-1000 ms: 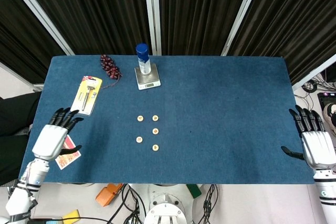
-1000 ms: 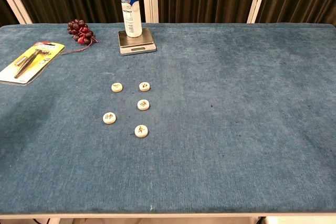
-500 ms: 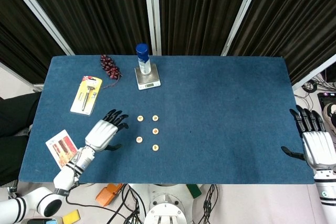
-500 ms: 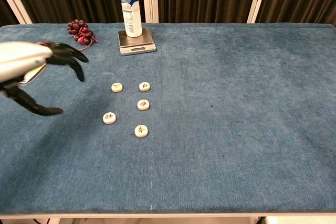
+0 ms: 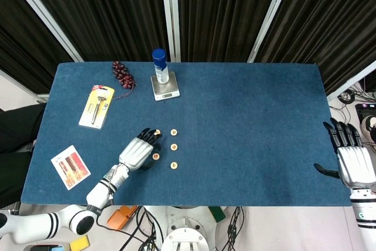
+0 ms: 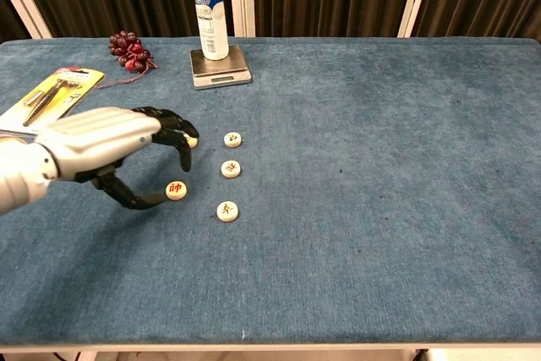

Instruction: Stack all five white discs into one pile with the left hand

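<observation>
Five white discs with markings lie in a loose cluster on the blue table. In the chest view they are the back right disc (image 6: 232, 139), the middle disc (image 6: 231, 168), the front disc (image 6: 226, 210), the left disc (image 6: 176, 189), and a back left disc (image 6: 193, 140) mostly hidden behind fingertips. My left hand (image 6: 110, 145) hovers over the cluster's left side with fingers spread and nothing in it; its thumb reaches toward the left disc. In the head view the left hand (image 5: 139, 151) partly covers the back left disc. My right hand (image 5: 355, 166) is open at the table's right edge.
A blue-capped bottle (image 5: 159, 64) stands on a small scale (image 5: 166, 93) at the back. Dark grapes (image 5: 122, 73) and a yellow packaged tool (image 5: 97, 105) lie at the back left. A printed card (image 5: 70, 166) lies near the front left edge.
My left hand has swept rightward from the table's left edge to the disc cluster, now over the two left discs. The discs and the right hand have stayed put.
</observation>
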`<state>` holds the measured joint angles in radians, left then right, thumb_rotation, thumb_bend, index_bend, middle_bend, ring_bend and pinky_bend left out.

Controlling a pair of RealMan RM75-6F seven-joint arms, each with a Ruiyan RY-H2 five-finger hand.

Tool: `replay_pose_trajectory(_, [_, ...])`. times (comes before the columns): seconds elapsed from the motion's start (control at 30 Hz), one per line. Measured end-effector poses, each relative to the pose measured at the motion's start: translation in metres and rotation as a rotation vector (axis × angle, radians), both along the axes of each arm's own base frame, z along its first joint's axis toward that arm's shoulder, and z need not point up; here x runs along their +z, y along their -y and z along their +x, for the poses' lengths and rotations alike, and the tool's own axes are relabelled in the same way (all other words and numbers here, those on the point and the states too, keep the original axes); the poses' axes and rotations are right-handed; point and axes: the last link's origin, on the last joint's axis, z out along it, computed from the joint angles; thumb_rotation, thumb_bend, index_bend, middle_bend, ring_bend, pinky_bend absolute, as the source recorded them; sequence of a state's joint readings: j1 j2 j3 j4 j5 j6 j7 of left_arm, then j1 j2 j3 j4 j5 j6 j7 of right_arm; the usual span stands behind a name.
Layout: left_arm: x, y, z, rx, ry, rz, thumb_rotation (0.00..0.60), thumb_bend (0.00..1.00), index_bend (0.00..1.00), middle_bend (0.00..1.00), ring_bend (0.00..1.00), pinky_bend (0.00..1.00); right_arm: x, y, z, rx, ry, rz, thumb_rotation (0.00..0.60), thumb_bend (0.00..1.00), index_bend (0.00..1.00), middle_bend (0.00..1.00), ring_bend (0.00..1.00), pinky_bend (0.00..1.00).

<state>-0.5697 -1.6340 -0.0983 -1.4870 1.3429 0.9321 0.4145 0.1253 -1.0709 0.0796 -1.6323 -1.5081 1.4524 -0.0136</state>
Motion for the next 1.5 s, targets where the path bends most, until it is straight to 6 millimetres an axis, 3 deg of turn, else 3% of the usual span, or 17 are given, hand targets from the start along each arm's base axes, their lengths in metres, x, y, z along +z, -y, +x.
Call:
replay_pose_trajectory(0.47, [-0.010, -0.003, -0.003, 0.023, -0.006, 0.014, 0.600, 0.33, 0.44, 0.09, 0.00, 0.00, -0.001, -0.001, -0.004, -0.012, 0.007, 0.001, 0.600, 0.13, 0.00, 0.00, 0.00, 0.00])
replay_pose_trajectory(0.77, [-0.010, -0.005, -0.004, 0.029, 0.016, 0.029, 0.600, 0.41, 0.51, 0.11, 0.00, 0.00, -0.001, -0.001, -0.005, -0.013, 0.009, 0.002, 0.600, 0.13, 0.00, 0.00, 0.00, 0.00])
replay_pose_trajectory(0.97, [-0.005, -0.015, 0.011, 0.008, 0.048, 0.048, 0.600, 0.41, 0.51, 0.11, 0.00, 0.00, -0.001, -0.001, -0.004, -0.007, 0.006, 0.002, 0.600, 0.13, 0.00, 0.00, 0.00, 0.00])
replay_pose_trajectory(1.13, [-0.004, -0.036, 0.034, 0.016, 0.083, 0.052, 0.600, 0.41, 0.51, 0.11, 0.00, 0.00, 0.001, -0.002, -0.004, -0.007, 0.006, -0.002, 0.600, 0.13, 0.00, 0.00, 0.00, 0.00])
replay_pose_trajectory(1.3, [-0.010, -0.059, 0.058, 0.034, 0.098, 0.054, 0.600, 0.40, 0.51, 0.11, 0.00, 0.00, 0.001, -0.003, -0.006, -0.014, 0.007, -0.004, 0.600, 0.13, 0.00, 0.00, 0.00, 0.00])
replay_pose_trajectory(1.5, [-0.022, -0.080, 0.068, 0.077, 0.058, 0.061, 0.600, 0.39, 0.51, 0.11, 0.00, 0.00, 0.002, -0.003, -0.008, -0.022, 0.008, -0.007, 0.600, 0.13, 0.00, 0.00, 0.00, 0.00])
